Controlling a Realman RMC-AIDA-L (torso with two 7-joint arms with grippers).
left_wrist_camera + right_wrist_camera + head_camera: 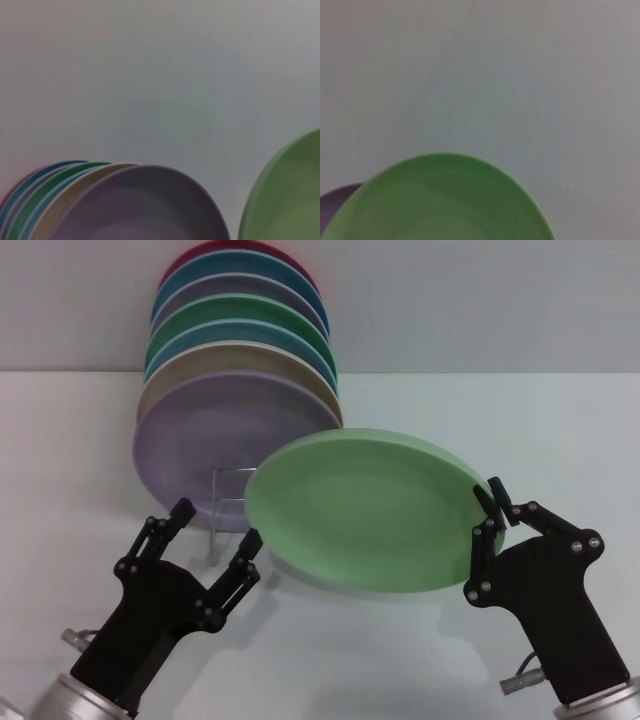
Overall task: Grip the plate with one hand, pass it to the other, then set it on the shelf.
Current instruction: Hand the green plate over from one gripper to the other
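Right gripper (487,508) clamps plate (365,510) rim at 3 o'clock, held aloft for handover | left gripper (215,530) spread open at 9 o'clock, awaiting | shelf (228,502) front slot vacant.

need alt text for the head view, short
The right gripper holds a pale green plate by its rim above a white table, while the open left gripper waits at its other edge. Behind stands a row of coloured plates in a wire rack.

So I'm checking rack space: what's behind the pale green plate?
Behind the plate, held at its rim by the right gripper, stand the wire shelf and lilac plate; its edge covers part of both.
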